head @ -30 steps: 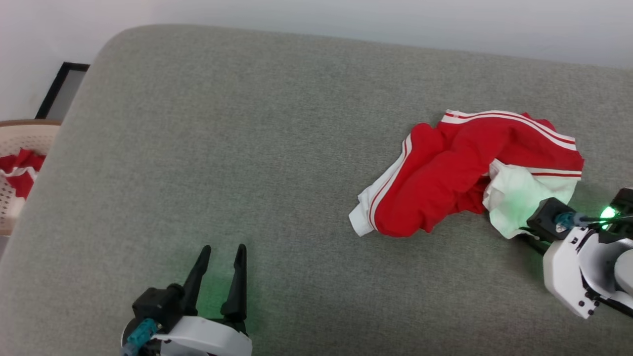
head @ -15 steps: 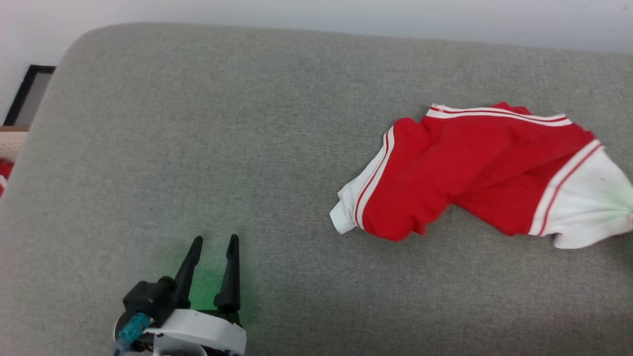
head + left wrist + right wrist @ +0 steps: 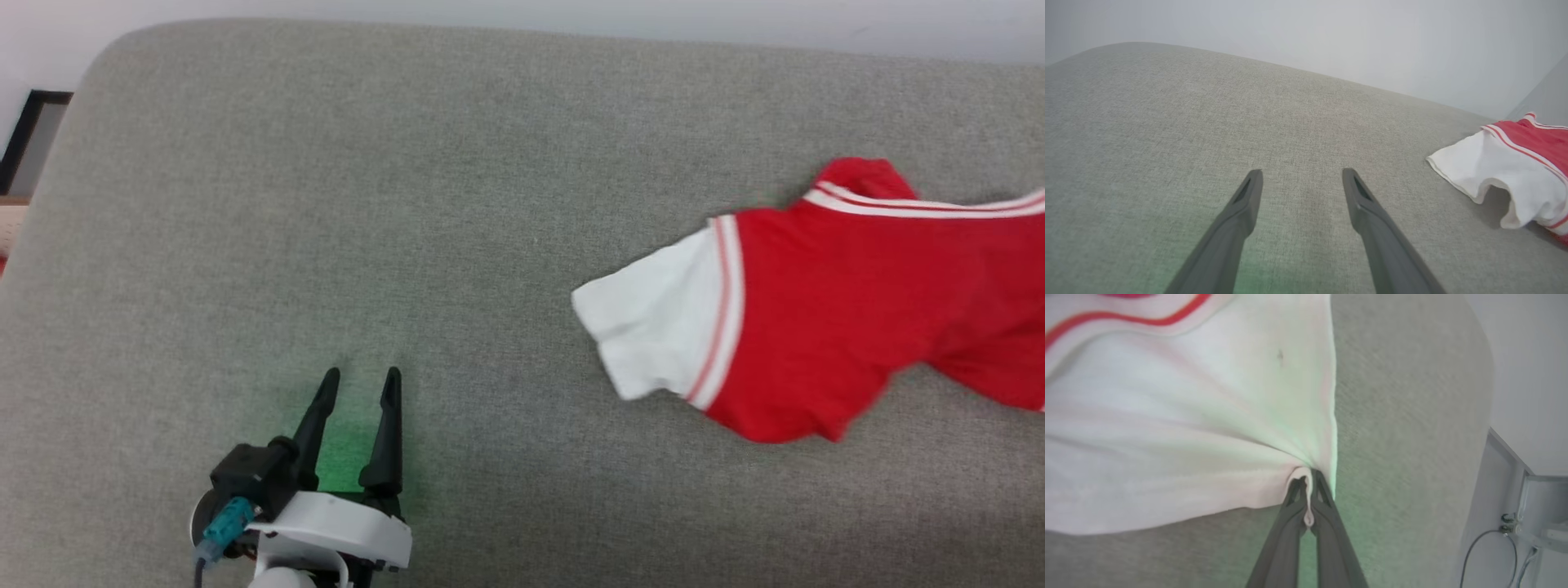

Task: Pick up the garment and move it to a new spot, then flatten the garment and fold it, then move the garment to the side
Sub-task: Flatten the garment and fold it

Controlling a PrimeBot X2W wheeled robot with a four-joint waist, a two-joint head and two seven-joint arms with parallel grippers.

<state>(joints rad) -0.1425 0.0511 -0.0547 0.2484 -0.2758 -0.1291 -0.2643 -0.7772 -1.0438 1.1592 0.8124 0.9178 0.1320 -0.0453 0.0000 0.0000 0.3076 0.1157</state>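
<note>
My right gripper (image 3: 1306, 482) pinches a white sleeve of the garment (image 3: 857, 310), which is stretched out near the grey cushion's (image 3: 326, 204) right edge. My left gripper (image 3: 359, 382) hangs spread and empty. The move looks underway; flattening and folding remain.

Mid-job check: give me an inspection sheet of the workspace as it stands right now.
Surface: grey fabric cushion, rounded corner.
Job's things: red jersey lying on the cushion, one white sleeve spread out, body running past the head view's right edge.
Clutter: nothing seen.
Tools: left tool open, apart from the jersey; right tool shut on the jersey's white cloth.
Cables: thin cable beside a grey metal frame.
Surroundings: pale wall; dark frame.
</note>
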